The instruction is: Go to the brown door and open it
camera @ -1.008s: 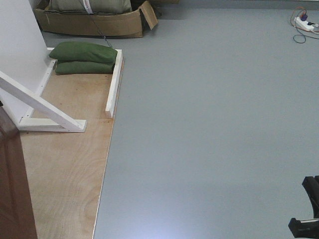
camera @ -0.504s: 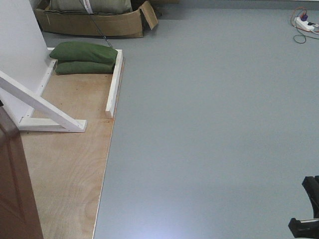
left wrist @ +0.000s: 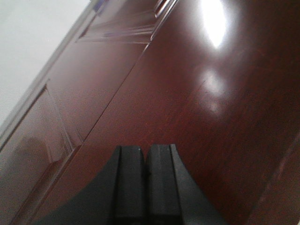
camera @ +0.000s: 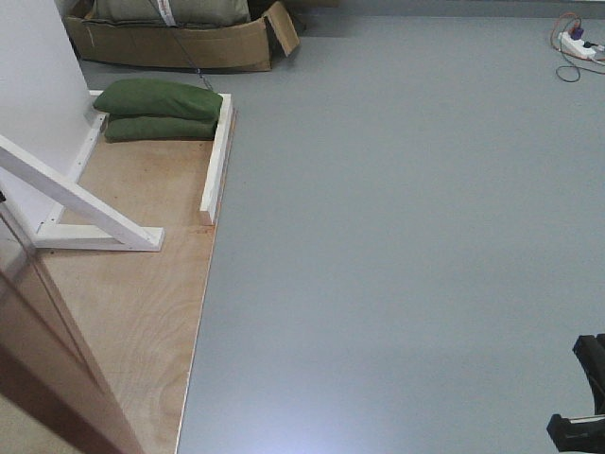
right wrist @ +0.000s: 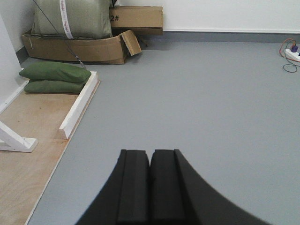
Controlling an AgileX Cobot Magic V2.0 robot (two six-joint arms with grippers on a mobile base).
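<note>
Glossy wooden brown door [left wrist: 187,93], bare plywood base [camera: 123,312], matt grey floor [camera: 397,236], green cloth bags [camera: 161,99]

Only a slanted slice of the brown door [camera: 38,340] is caught in the front view's lower-left corner, the rest cropped off; the cardboard box [camera: 180,43] is clipped up top, the power strip [camera: 579,43] tiny but can be made out

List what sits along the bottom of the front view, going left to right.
door → plywood → grey floor → black robot part
</note>
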